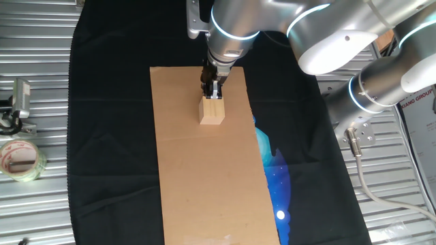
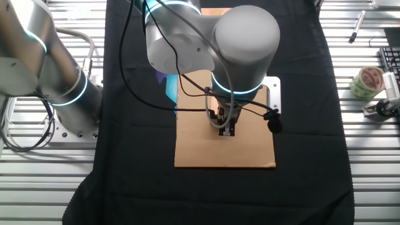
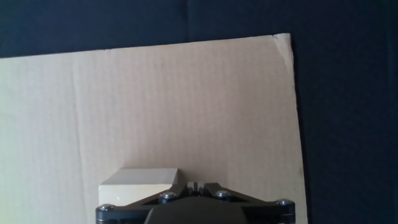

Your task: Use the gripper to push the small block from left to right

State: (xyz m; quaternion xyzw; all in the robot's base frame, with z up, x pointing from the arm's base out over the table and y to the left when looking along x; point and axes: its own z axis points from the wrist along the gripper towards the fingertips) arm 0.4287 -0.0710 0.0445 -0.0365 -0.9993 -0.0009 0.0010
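The narrow black-and-metal claw (image 1: 214,90) — fingers pressed together, gripping nothing — stands with its tips against the small pale tan wooden cube (image 1: 212,111) on the brown cardboard sheet (image 1: 204,177).

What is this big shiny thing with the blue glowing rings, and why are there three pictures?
It is a robot arm. At its tip is the gripper, a small hand with two fingers. Two pictures come from cameras that look at the table from different sides. The third comes from a camera on the hand itself, looking down along the fingers. On the table lies a black cloth, and on it a brown cardboard sheet. A small wooden block stands on the cardboard, right by the gripper. The fingers seem pressed together, holding nothing. A second silver arm stands nearby. A roll of tape lies off to one side.
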